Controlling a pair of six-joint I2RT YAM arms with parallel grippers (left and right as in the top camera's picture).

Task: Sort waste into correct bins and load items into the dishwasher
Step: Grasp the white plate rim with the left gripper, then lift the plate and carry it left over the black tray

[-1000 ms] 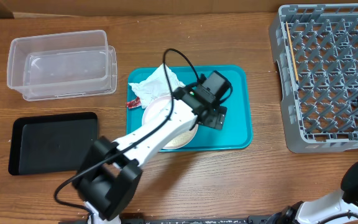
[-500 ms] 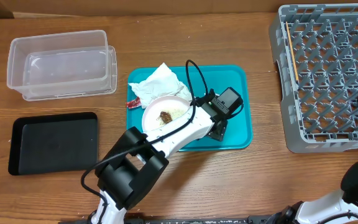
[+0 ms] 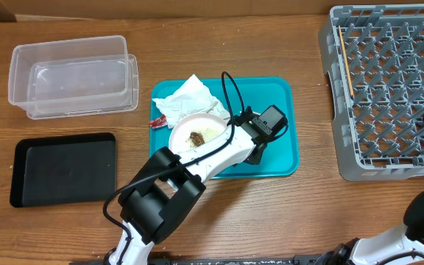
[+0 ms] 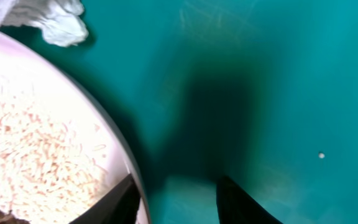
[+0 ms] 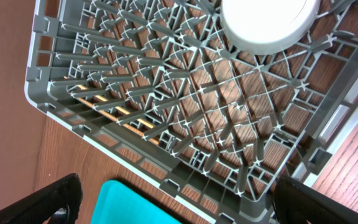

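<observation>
Wooden desk [image 3: 271,44], teal tray [image 3: 278,96]: the plate [image 3: 174,136] lies just left of your left hand [image 4: 176,202], parted fingers [image 4: 238,202] straddling its right rim, unclamped. Your right hand [image 5: 182,199] gapes well away.

Soft, even indoor light falls from above. The overhead view is sharp; the table [image 3: 271,213] shows only faint shadows, and the clear tub [image 3: 72,77] glints mildly. The left wrist view is close and blurred: the plate [image 4: 42,155] is soft-edged, and a dark shadow lies across the tray [image 4: 303,62]. The right wrist view shows the rack [image 5: 166,93] crisply.
</observation>
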